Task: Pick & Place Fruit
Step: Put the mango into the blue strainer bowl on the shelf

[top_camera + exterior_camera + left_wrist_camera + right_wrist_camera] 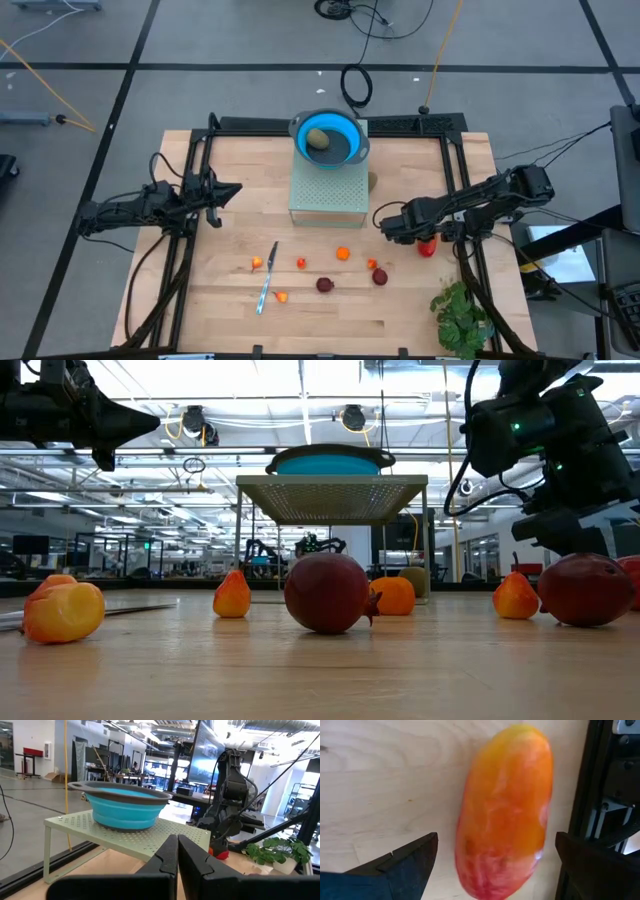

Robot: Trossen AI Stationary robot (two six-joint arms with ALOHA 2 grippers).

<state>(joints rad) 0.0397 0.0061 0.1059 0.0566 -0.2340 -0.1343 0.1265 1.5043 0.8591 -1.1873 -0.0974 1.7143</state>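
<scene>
No readable writing; mango [505, 810] unmarked.

No legible text (anywhere)

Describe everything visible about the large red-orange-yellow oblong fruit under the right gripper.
The oblong fruit is a smooth, glossy, mango-like toy piece, yellow-orange at one end shading to red at the other. It lies flat on the bare wooden table near the right edge, mostly hidden in the high view, where only its red end shows. The right gripper hangs directly above it, fingers wide open on either side, not touching it. Nothing else touches it but the table.
</scene>
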